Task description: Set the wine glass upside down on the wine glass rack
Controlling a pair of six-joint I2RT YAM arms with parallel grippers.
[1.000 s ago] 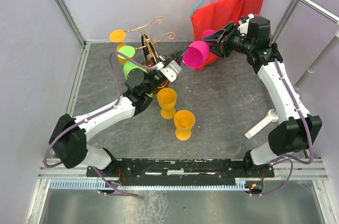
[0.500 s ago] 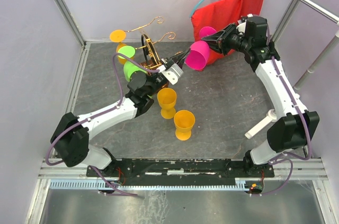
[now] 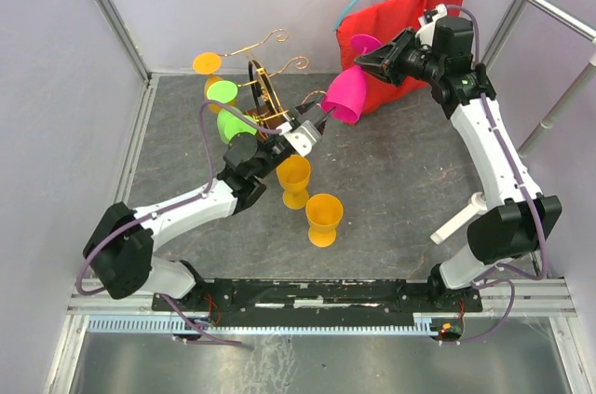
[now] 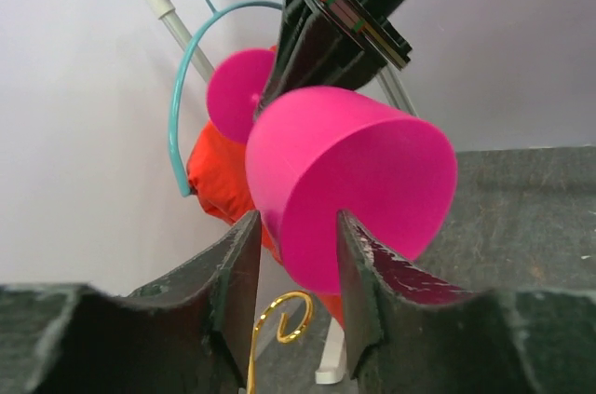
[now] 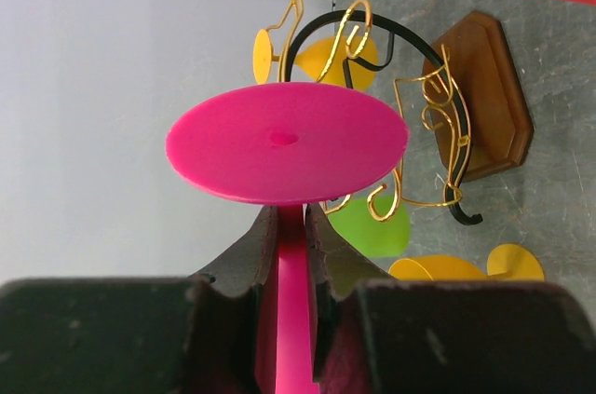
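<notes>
The right hand (image 5: pixel 291 219) is clenched on the stem of the pink wine glass (image 5: pixel 287 141) and holds it tilted in the air. In the top view the bowl mouth points toward 7 o'clock. The left hand (image 4: pixel 296 236) has its fingers parted just below the bowl; contact cannot be told. The wine glass rack (image 3: pixel 265 91) stands on the worktop (image 3: pixel 400 180) at 9 o'clock of the glass, apart from it.

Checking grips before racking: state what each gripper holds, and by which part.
Right gripper clamps the pink wine glass by its stem; left gripper holds nothing.
</notes>
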